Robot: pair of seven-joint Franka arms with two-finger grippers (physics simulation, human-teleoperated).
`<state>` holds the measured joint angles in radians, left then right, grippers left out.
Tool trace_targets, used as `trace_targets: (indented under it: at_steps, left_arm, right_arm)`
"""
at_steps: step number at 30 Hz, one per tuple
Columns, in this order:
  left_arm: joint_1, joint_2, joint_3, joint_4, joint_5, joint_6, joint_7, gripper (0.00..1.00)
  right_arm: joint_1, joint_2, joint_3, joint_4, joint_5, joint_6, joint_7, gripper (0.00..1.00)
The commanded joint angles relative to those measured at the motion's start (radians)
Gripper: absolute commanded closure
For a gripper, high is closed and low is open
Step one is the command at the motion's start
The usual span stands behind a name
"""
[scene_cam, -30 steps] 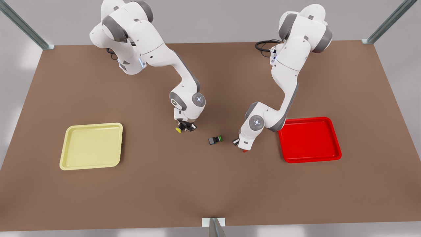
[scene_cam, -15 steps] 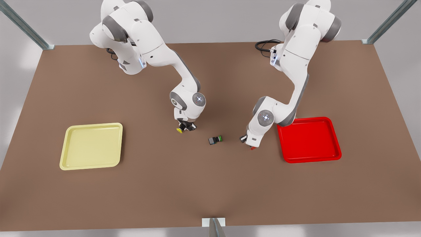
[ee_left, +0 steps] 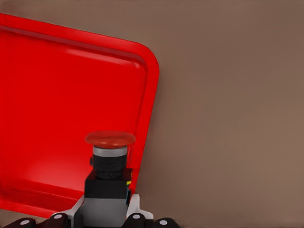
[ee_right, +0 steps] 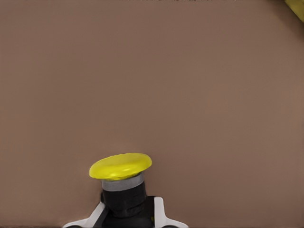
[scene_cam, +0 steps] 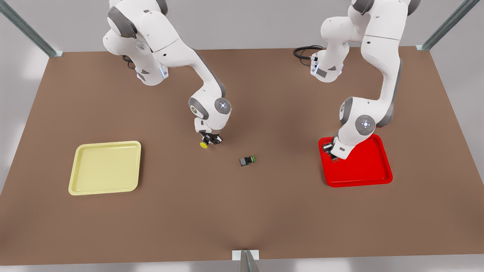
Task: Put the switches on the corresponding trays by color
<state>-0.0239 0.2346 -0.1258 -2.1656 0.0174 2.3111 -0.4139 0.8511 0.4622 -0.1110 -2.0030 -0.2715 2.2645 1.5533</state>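
My left gripper (scene_cam: 332, 155), on the front view's right, is shut on the red-capped switch (ee_left: 110, 161), and its white fingers (ee_left: 135, 214) clamp the grey-black body. It hangs over the red tray (scene_cam: 363, 170) near the corner closest to the table's middle; in the left wrist view the red tray (ee_left: 57, 95) lies under the cap. My right gripper (scene_cam: 210, 139), on the front view's left, is shut on the yellow-capped switch (scene_cam: 204, 145), with bare table below the yellow-capped switch (ee_right: 121, 175). The pale yellow tray (scene_cam: 104, 168) lies well to the left of it.
A green-capped switch (scene_cam: 247, 161) lies on its side on the brown table (scene_cam: 242, 211) between the two arms. A black cable (scene_cam: 304, 51) coils at the back. Metal frame posts stand at the table's far corners.
The left arm swung toward the front view's right, carrying the red switch from above the table to over the red tray. The right gripper shifted slightly left and back with the yellow switch.
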Motion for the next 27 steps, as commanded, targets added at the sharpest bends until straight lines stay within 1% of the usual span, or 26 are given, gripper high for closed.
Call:
trace_targets:
  at_steps: [1, 2, 5, 7, 9, 10, 13, 15, 17, 18, 20, 21, 22, 24, 27]
  left_arm:
    - [0.015, -0.005, 0.000, -0.002, -0.014, -0.001, 0.015, 0.48]
    - [0.059, -0.008, 0.000, -0.007, -0.013, -0.002, 0.056, 0.48]
    - [0.130, 0.000, 0.000, -0.007, 0.015, 0.002, 0.116, 0.48]
    - [0.144, 0.011, 0.000, -0.007, 0.023, 0.011, 0.132, 0.48]
    - [0.145, 0.020, 0.000, -0.007, 0.035, 0.013, 0.138, 0.48]
    - [0.145, 0.022, 0.000, -0.007, 0.035, 0.014, 0.126, 0.00]
    - [0.145, 0.020, 0.000, -0.008, 0.035, 0.014, 0.118, 0.00]
    - [0.145, 0.020, 0.000, -0.011, 0.035, 0.014, 0.122, 0.00]
    - [0.145, 0.018, 0.000, -0.011, 0.035, 0.013, 0.126, 0.00]
    - [0.145, 0.017, 0.000, -0.010, 0.035, 0.005, 0.129, 0.00]
    - [0.142, 0.003, 0.000, 0.013, 0.035, -0.038, 0.122, 0.00]
    - [0.137, -0.017, -0.009, 0.067, 0.036, -0.122, 0.118, 0.00]
    - [0.130, -0.032, -0.014, 0.139, 0.035, -0.232, 0.115, 0.00]
    - [0.116, -0.021, -0.035, 0.303, 0.035, -0.415, 0.109, 0.00]
    - [0.111, -0.021, -0.035, 0.472, 0.035, -0.616, 0.122, 0.00]
  right_arm:
    - [-0.001, -0.008, 0.001, -0.008, -0.006, -0.005, -0.002, 0.49]
    - [-0.007, -0.016, 0.001, -0.020, -0.012, -0.005, -0.013, 0.49]
    - [-0.018, -0.049, 0.001, -0.068, -0.025, 0.000, -0.042, 0.49]
    - [-0.027, -0.083, 0.001, -0.108, -0.032, 0.012, -0.062, 0.49]
    - [-0.092, -0.164, 0.001, -0.210, -0.055, 0.053, -0.176, 0.49]
    - [-0.139, -0.195, 0.001, -0.235, -0.055, 0.056, -0.252, 0.49]
    - [-0.271, -0.241, 0.001, -0.275, -0.055, 0.056, -0.445, 0.49]
    - [-0.426, -0.258, -0.003, -0.293, -0.055, 0.064, -0.714, 0.49]
    - [-0.552, -0.264, -0.024, -0.303, -0.055, 0.063, -0.953, 0.49]
    - [-0.586, -0.261, -0.071, -0.301, -0.055, 0.064, -1.093, 0.49]
    - [-0.593, -0.250, -0.157, -0.295, -0.057, 0.066, -1.265, 0.49]
    - [-0.593, -0.240, -0.199, -0.292, -0.068, 0.098, -1.341, 0.49]
    - [-0.590, -0.229, -0.217, -0.283, -0.069, 0.107, -1.358, 0.49]
    - [-0.593, -0.163, -0.219, -0.237, -0.068, 0.142, -1.369, 0.49]
    - [-0.623, -0.094, -0.231, -0.166, -0.066, 0.172, -1.452, 0.49]
